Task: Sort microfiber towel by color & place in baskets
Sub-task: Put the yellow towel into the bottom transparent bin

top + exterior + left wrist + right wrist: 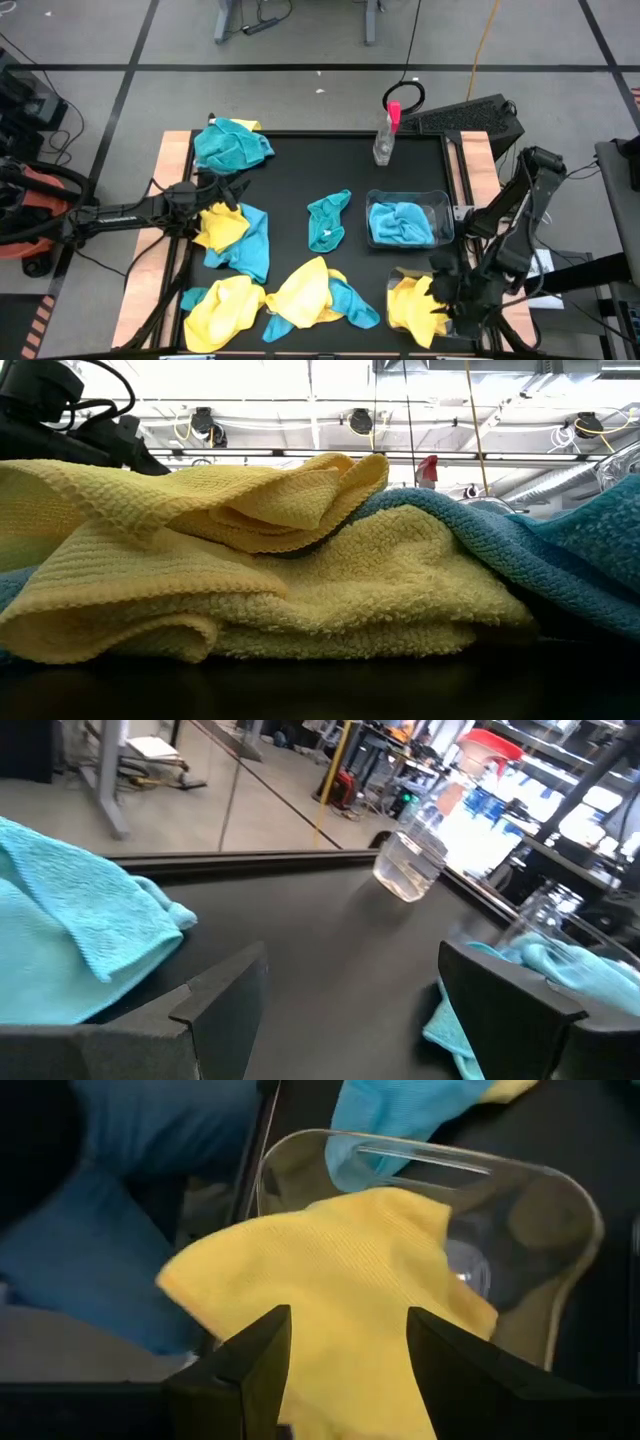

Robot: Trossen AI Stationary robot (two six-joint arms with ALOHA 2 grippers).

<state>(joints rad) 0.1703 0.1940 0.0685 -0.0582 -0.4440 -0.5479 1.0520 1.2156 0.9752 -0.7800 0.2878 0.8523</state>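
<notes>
Table (pixel 290 160): black work surface, wood strips along both sides; carries all items below.

Loose towels, near edge: mixed pile, yellow towels (pixel 300 295) and blue towels (pixel 245 245) overlapping, running from the left side to centre. In the low view the yellow folds fill the foreground, blue behind them.

Teal towel, far left corner (pixel 232 145): bunched, apart from the pile. Second, smaller teal towel (pixel 327 220) lies alone at centre.

Left arm: reaches in from the left; left gripper (pixel 222 188) sits between the corner towel and the pile, jaws spread wide, nothing between them.

Right arm: folded over the near right corner; right gripper (pixel 345 1355) hangs over the yellow basket, jaws parted, no cloth pinched between them.

Baskets: far one (pixel 440 200) at right holds a blue towel (pixel 400 222); near one (pixel 560 1200) holds a yellow towel (pixel 340 1270), partly draped over its rim.

Spray bottle (pixel 385 140): upright at the far edge, pink top.

Step in hand, by judgement: yellow towel delivered, sorting well short of done. The next move calls for the left gripper to descend on one loose towel and pinch a single layer only.
</notes>
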